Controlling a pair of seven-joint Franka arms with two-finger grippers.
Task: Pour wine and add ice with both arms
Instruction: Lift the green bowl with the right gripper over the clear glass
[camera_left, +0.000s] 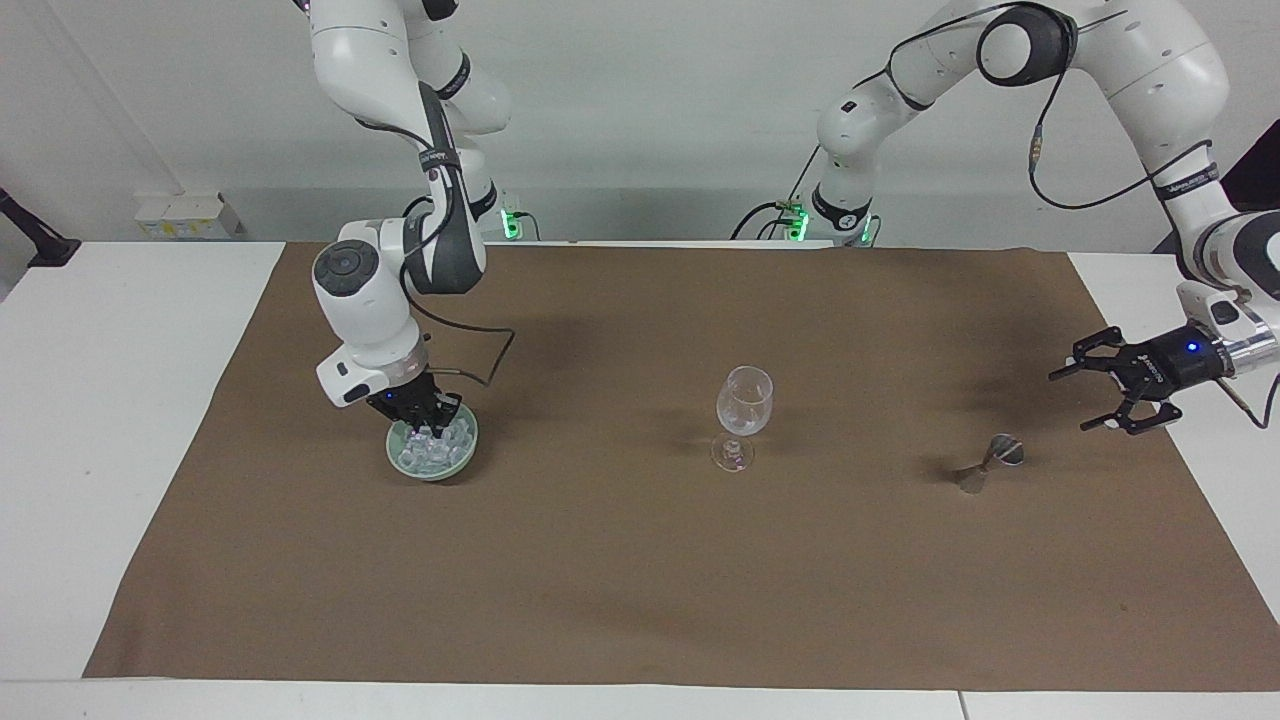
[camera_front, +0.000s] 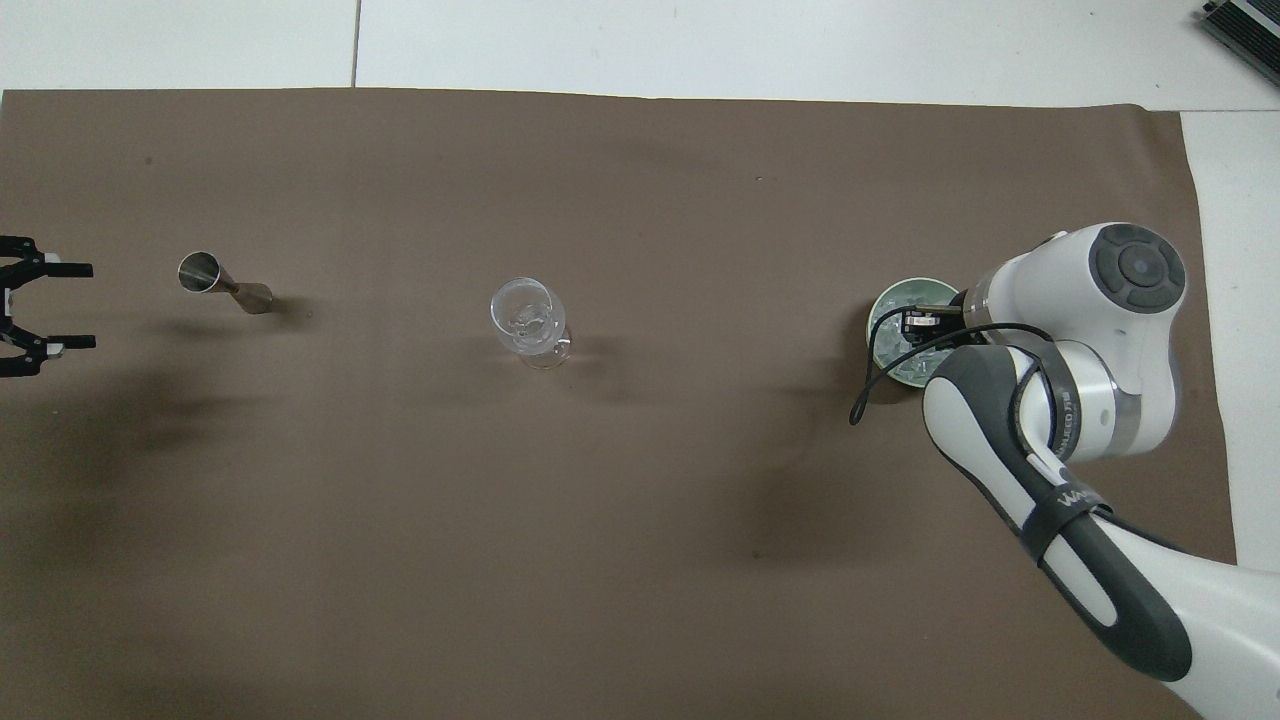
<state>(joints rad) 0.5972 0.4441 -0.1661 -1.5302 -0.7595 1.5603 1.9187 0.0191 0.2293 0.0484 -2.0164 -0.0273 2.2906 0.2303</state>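
Right claw (camera_left: 425, 424) down in pale green bowl (camera_left: 463, 452), pinched together among ice (camera_left: 436, 450). Left claw (camera_left: 1105, 391) spread, empty, beside upright steel jigger (camera_left: 990, 460). Wine glass (camera_left: 744, 402) upright.

One camera sits high across the counter (camera_left: 60, 400), facing me and taking in my arms, the wall and the whole brown mat (camera_left: 640, 580). The other hangs high above my end, looking steeply down and closer in. Both share the mat and the glass (camera_left: 744, 402) mid-counter.
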